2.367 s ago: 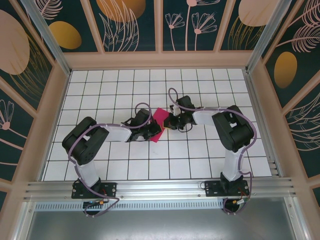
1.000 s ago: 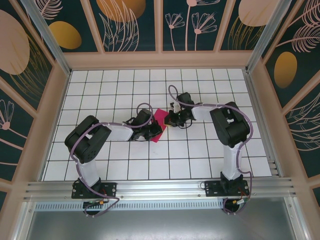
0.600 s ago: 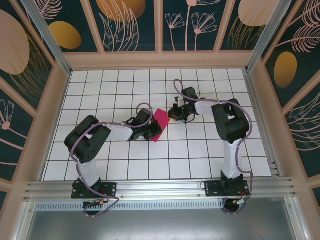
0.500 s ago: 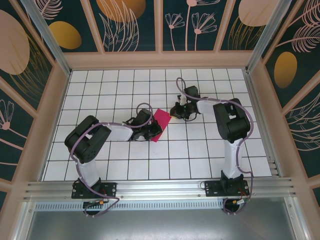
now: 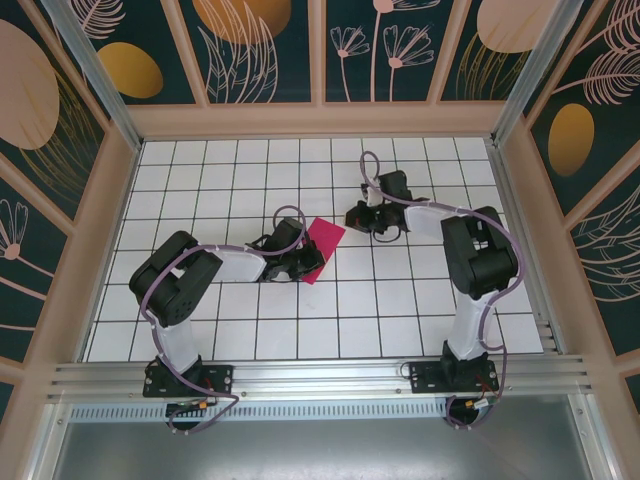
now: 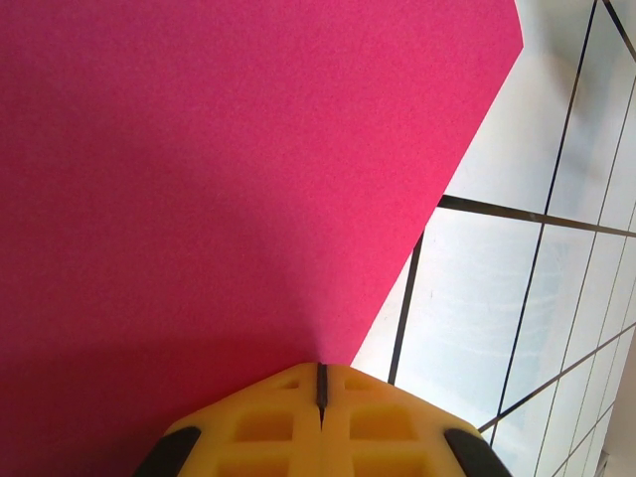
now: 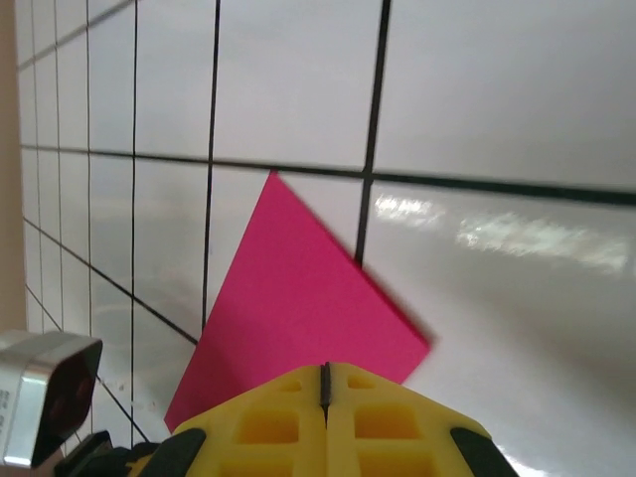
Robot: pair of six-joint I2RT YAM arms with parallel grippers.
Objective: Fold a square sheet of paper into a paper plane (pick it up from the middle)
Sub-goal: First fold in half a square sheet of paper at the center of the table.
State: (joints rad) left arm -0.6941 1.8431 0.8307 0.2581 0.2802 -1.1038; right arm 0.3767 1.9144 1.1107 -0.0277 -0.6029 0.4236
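Well, you have the sheet [image 5: 322, 249] lying flat on the white table [image 5: 250, 330], which is ruled with a black grid and glossy enough to throw glare. Your left gripper [image 5: 303, 262] sits at the sheet's near-right edge, jaws clenched, tips at the paper; whether they pinch it, can't tell. Your right gripper [image 5: 356, 216] hangs just off the sheet's far-right corner, clenched on nothing. Beyond the sheet: wood-framed walls [image 5: 270, 50] with dark teal floral panels. Nearer than it: an aluminium rail [image 5: 320, 378].

Top camera overhead from near edge, facing down on table [image 5: 300, 330]; wrist cameras close, low; all share paper [image 5: 328, 240].
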